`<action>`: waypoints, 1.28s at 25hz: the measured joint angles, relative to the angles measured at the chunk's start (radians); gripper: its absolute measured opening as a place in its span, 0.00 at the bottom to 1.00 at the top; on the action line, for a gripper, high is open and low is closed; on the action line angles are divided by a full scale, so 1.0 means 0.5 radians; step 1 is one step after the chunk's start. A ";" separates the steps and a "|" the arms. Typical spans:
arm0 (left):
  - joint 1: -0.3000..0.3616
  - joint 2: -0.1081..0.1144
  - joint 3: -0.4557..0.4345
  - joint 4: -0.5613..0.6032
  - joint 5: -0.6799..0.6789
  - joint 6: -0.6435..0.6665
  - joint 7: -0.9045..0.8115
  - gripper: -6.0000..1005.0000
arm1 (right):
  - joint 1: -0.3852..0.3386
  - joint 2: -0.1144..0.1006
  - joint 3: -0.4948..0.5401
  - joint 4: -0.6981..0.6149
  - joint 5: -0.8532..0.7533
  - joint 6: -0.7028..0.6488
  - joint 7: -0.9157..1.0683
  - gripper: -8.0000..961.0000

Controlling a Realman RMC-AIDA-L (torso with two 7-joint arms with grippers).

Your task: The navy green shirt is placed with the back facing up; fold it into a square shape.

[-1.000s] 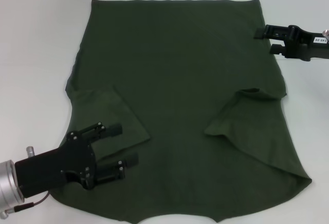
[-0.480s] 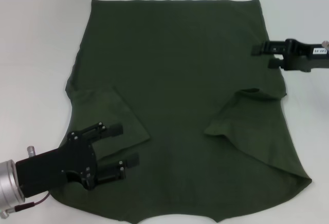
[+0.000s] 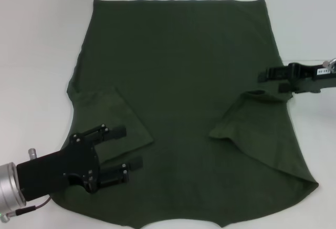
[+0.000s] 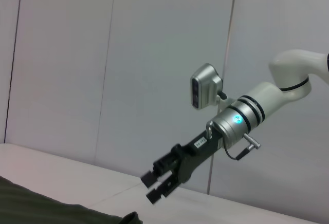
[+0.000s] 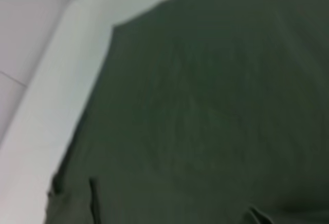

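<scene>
The navy green shirt [image 3: 184, 82] lies flat on the white table, with both sleeves folded inward onto the body. My left gripper [image 3: 128, 147] is open and sits over the shirt's near left part, beside the folded left sleeve [image 3: 113, 118]. My right gripper [image 3: 273, 81] is open at the shirt's right edge, just above the folded right sleeve [image 3: 252, 116]. The left wrist view shows the right gripper [image 4: 158, 184] from afar, fingers apart, and a strip of the shirt [image 4: 41, 208]. The right wrist view shows the shirt's fabric [image 5: 205, 106] close up.
The white table [image 3: 37, 55] surrounds the shirt on all sides. A pale panelled wall [image 4: 103, 54] stands behind the table. The table's surface also shows in the right wrist view [image 5: 46, 106].
My right gripper has moved nearer along the shirt's right edge, down to the folded right sleeve. The left gripper and the shirt have not moved.
</scene>
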 joint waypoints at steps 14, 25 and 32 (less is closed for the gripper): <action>-0.001 0.000 -0.007 0.000 -0.002 0.005 0.002 0.80 | 0.019 0.138 -0.168 0.075 -0.049 0.295 0.006 0.90; -0.001 0.000 -0.005 -0.003 -0.026 0.005 0.021 0.80 | 0.023 0.241 -0.137 0.045 0.424 0.749 -0.586 0.90; -0.009 0.000 -0.007 -0.008 -0.031 0.005 0.022 0.80 | 0.013 0.171 -0.163 -0.011 0.556 0.681 -0.798 0.90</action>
